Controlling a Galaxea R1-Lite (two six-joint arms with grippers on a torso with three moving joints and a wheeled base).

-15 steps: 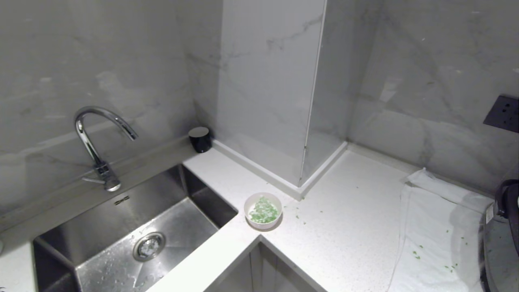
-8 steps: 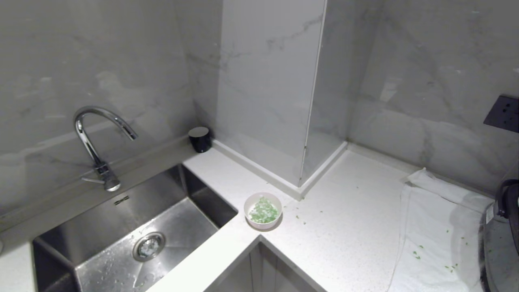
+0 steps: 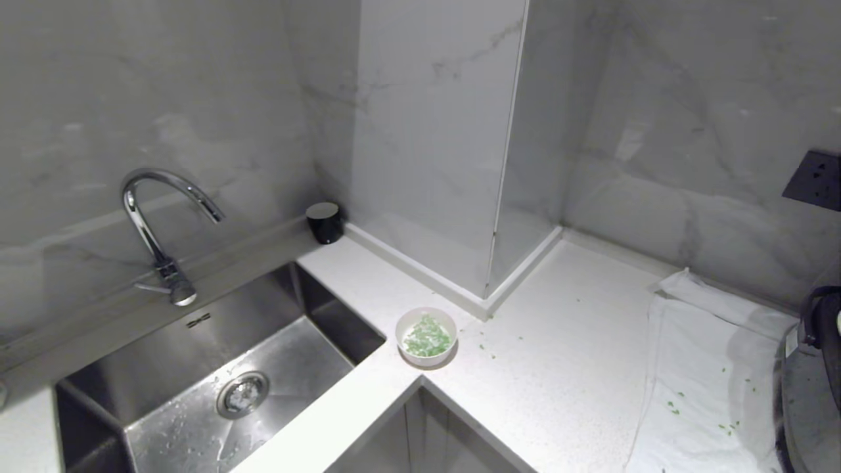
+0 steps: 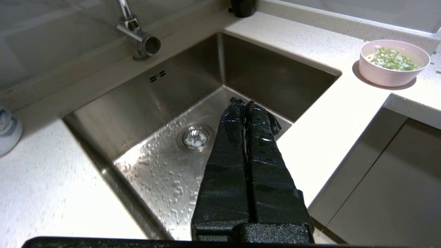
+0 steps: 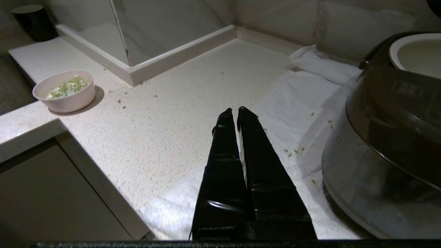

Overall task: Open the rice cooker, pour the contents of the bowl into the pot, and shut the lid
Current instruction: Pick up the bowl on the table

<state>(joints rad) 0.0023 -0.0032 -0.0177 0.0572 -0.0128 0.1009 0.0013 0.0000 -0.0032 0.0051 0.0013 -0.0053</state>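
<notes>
Both grippers, L (image 4: 244, 103) & R (image 5: 237, 112), are sitting pinched together, empty. You're risking tipping the bowl (image 3: 426, 336) off the bench (image 3: 558, 368) edge w/ a hasty grab, spilling the greens (image 3: 427, 339).

Open surface (image 3: 565, 368) is lying between the bowl (image 3: 426, 337) and the rice cooker (image 5: 389, 144); only a towel (image 3: 703, 387) is covering it. The tap (image 3: 161, 230) is overhanging the sink (image 3: 217, 387).

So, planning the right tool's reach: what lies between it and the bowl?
In the right wrist view, only bare speckled counter with a few stray green bits separates the shut right tool from the bowl.
</notes>
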